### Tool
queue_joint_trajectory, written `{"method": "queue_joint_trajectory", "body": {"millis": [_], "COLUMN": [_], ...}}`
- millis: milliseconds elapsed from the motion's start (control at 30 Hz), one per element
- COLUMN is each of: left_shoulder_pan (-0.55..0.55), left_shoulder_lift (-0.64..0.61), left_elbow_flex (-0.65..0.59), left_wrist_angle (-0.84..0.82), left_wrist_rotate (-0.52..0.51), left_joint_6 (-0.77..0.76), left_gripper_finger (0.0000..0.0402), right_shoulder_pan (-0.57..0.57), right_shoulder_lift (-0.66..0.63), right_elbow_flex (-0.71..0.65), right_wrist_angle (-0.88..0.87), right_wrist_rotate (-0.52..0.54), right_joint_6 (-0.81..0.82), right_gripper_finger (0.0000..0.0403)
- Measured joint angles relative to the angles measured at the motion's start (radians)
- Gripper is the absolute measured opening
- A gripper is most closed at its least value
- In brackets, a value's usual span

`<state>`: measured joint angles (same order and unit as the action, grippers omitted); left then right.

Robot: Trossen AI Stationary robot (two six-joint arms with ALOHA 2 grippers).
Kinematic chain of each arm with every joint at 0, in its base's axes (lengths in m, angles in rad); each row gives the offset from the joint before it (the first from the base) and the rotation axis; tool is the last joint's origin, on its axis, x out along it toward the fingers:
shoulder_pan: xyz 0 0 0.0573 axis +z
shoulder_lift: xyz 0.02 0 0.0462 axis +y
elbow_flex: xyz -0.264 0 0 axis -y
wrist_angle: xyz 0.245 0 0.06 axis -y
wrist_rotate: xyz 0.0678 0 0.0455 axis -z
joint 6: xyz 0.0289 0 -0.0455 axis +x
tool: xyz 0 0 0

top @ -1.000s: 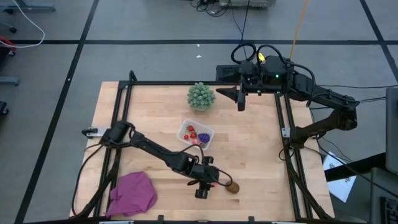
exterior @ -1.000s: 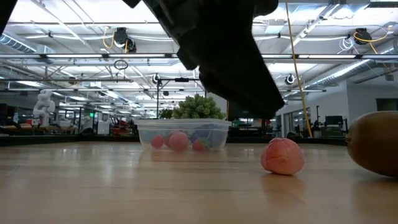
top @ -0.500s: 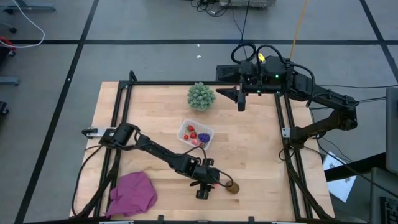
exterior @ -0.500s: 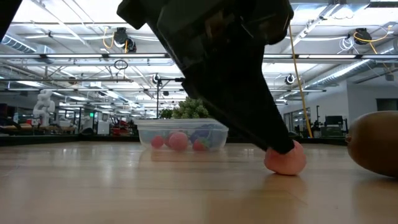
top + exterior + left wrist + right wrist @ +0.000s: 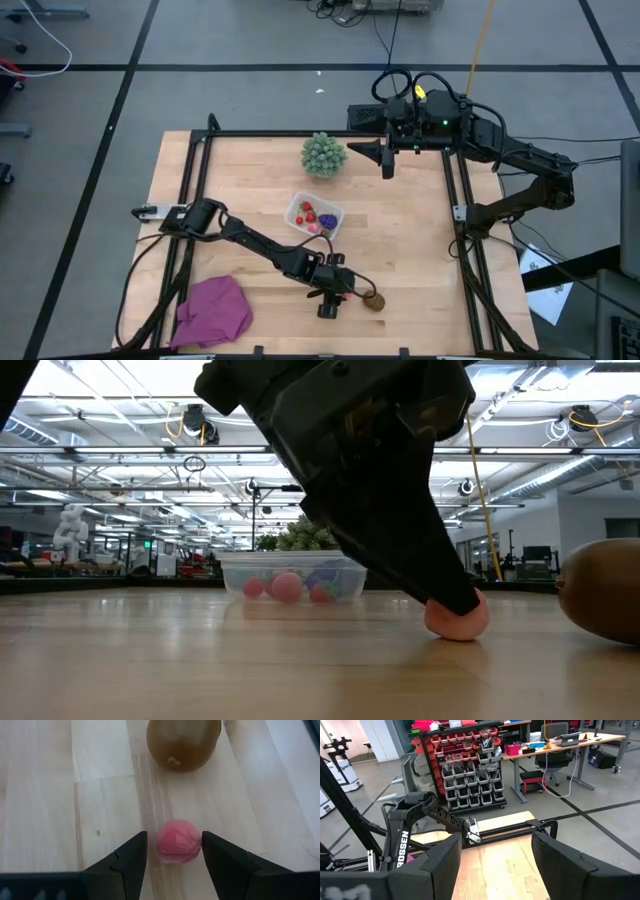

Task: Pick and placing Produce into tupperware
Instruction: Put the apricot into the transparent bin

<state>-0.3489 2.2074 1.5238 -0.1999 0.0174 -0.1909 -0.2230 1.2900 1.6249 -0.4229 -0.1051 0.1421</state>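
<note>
A pink berry (image 5: 179,841) lies on the wooden table near its near edge, beside the brown oval piece (image 5: 183,742). My left gripper (image 5: 174,851) is open and low over the berry, with one finger on each side of it. In the low view a left finger (image 5: 450,595) reaches down to table height in front of the berry (image 5: 458,615). The clear tupperware (image 5: 314,216) stands mid-table and holds red, pink and purple pieces. My right gripper (image 5: 388,160) is open and waits above the far edge. My left gripper comes at the pink berry from above, slanting, with a finger on each side. One finger (image 5: 220,857) stands right at the berry's edge, and I cannot tell whether it touches. The berry rests on the table.
A pale-green spiky ball (image 5: 323,154) sits near the far edge, next to the right gripper. A magenta cloth (image 5: 213,310) lies at the near-left corner. A black frame (image 5: 300,134) borders the table. Bare wood lies to the right of the tupperware.
My left gripper has come down toward the table onto the pink berry, so its fingers now bracket it. The berry and the brown piece have stayed where they were.
</note>
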Motion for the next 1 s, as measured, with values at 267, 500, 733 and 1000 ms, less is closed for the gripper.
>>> {"method": "queue_joint_trajectory", "body": {"millis": [267,500,733,1000], "left_shoulder_pan": [0.0,0.0,0.0,0.0], "left_shoulder_lift": [0.0,0.011,0.017,0.017], "left_elbow_flex": [0.0,-0.001,0.0,0.0], "left_wrist_angle": [0.006,0.006,0.018,0.018], "left_wrist_rotate": [0.0,0.0,-0.003,-0.023], "left_joint_6": [0.0,-0.001,-0.007,-0.018], "left_gripper_finger": [0.0191,0.0191,0.0191,0.0191], "right_shoulder_pan": [0.0,0.0,0.0,0.0], "right_shoulder_lift": [0.0,0.0,0.0,0.0], "right_elbow_flex": [0.0,0.0,0.0,0.0], "right_wrist_angle": [0.0,0.0,0.0,0.0], "right_wrist_rotate": [0.0,0.0,0.0,0.0], "right_joint_6": [0.0,0.0,0.0,0.0], "right_gripper_finger": [0.0231,0.0231,0.0231,0.0231]}}
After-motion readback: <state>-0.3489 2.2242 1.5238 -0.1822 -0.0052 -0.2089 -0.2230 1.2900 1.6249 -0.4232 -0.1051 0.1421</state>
